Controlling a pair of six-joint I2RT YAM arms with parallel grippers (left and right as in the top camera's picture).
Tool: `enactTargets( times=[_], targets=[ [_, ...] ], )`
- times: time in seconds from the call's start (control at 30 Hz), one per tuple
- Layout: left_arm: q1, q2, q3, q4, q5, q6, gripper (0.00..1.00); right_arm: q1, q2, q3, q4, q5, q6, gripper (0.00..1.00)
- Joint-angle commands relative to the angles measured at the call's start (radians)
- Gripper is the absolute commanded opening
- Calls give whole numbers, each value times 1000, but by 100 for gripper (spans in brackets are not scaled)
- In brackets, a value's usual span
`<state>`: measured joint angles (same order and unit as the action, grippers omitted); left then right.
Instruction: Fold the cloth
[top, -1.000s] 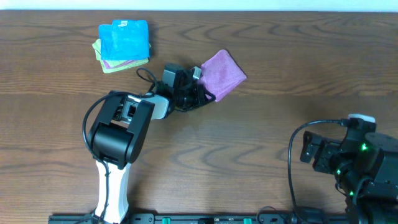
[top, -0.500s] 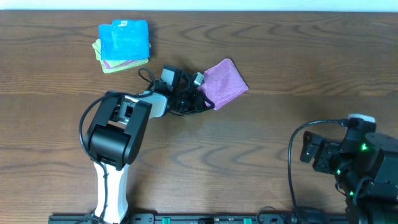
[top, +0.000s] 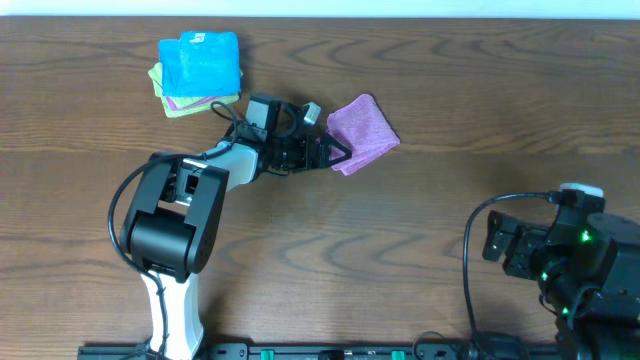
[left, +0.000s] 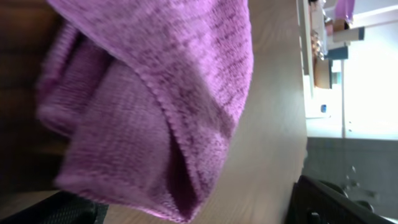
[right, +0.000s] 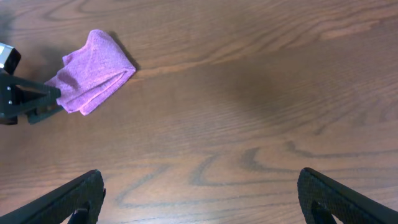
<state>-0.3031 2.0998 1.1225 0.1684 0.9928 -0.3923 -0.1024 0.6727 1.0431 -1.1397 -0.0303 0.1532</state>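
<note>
Left claw spread at the edge of the folded purple cloth; best backed straight away from it, not snagging its layers.

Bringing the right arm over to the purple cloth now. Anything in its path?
Nothing visible. Only bare table lies between the right gripper and the cloth. The left gripper sits at the cloth's opposite edge, jaws open, outside that path.

A robotics lab: cabled left arm and right arm stand at a wood-grain table.
</note>
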Motion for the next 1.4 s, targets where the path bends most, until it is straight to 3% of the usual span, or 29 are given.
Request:
enactTargets(
  times=[0.0,0.53,0.6,0.63,0.73,0.9,1.17,1.27,1.37],
  targets=[
    [10,4,-26,0,-112,-14,95,-1,-5,-2,0,-4,18,99],
    [-79,4,-26,60,-325,-151,96,-1,-5,-2,4,-5,18,99],
    [-91,6,-26,61,-370,-175,100,-1,-5,-2,4,-5,19,99],
    [-97,6,-26,63,-393,-189,87,-1,-5,-2,4,-5,19,99],
    [-103,6,-26,68,-433,-203,6,-1,-5,-2,3,-5,19,99],
    [-100,6,-26,73,-438,-225,6,-1,-5,-2,3,-8,19,99],
    [-58,1,82,45,-268,-179,6,-1,-5,-2,3,-27,18,99],
    [-48,-11,173,-85,-263,-107,6,-1,-5,-2,3,-27,18,99],
    [-48,-35,300,-320,-314,52,6,-1,-5,-2,4,-27,18,99]
  ],
)
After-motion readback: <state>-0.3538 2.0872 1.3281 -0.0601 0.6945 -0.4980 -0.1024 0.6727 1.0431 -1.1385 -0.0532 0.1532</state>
